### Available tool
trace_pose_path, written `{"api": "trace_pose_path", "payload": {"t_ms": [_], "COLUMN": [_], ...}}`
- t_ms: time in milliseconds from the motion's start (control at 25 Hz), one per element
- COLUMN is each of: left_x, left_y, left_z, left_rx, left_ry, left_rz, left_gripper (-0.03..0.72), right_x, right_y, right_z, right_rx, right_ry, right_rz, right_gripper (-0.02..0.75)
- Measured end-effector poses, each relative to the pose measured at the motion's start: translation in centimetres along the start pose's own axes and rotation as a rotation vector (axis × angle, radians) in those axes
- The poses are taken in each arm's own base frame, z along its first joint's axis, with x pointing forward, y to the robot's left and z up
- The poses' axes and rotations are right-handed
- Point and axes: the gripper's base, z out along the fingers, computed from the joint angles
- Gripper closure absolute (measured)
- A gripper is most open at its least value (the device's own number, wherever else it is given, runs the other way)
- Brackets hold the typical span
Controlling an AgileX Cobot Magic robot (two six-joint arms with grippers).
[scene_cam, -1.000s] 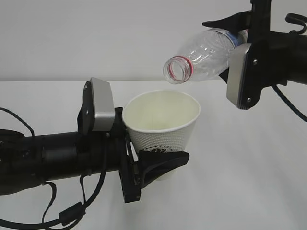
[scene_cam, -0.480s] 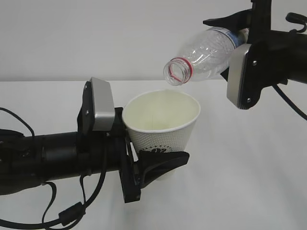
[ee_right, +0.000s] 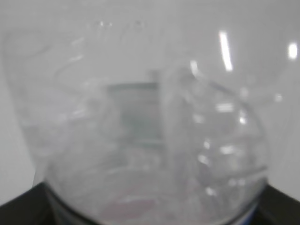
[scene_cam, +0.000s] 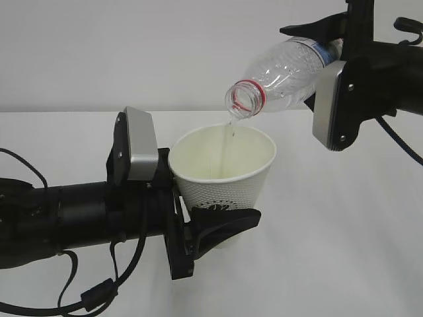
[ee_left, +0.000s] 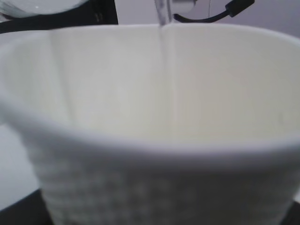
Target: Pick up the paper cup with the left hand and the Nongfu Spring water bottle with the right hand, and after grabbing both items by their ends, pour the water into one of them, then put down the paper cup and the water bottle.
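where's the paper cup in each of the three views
Exterior view: the paper cup is centre, upright, held low in the left gripper.
Left wrist view: it fills nearly the whole picture, rim across the middle.
Right wrist view: not in it; the bottle fills it.
Shared landmark: the water stream falling into the cup.

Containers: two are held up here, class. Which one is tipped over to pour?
The Nongfu Spring water bottle, clear with a red neck ring, is tilted mouth-down, water trickling out. The paper cup beneath stays upright.

No legible text or labels
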Motion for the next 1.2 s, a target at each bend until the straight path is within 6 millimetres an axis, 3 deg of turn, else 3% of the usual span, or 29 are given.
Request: {"api": "trace_pose_path", "payload": {"t_ms": [1200], "left_x": [0.00], "left_y": [0.00], "left_z": [0.00], "left_rx": [0.000], "left_ry": [0.000], "left_rz": [0.000], "left_gripper": [0.180], "right_x": [0.01], "right_y": [-0.04], "right_z": [0.00], "right_rx": [0.004], "right_ry": [0.001], "right_rz": [-0.042], "right_gripper": [0.226]}}
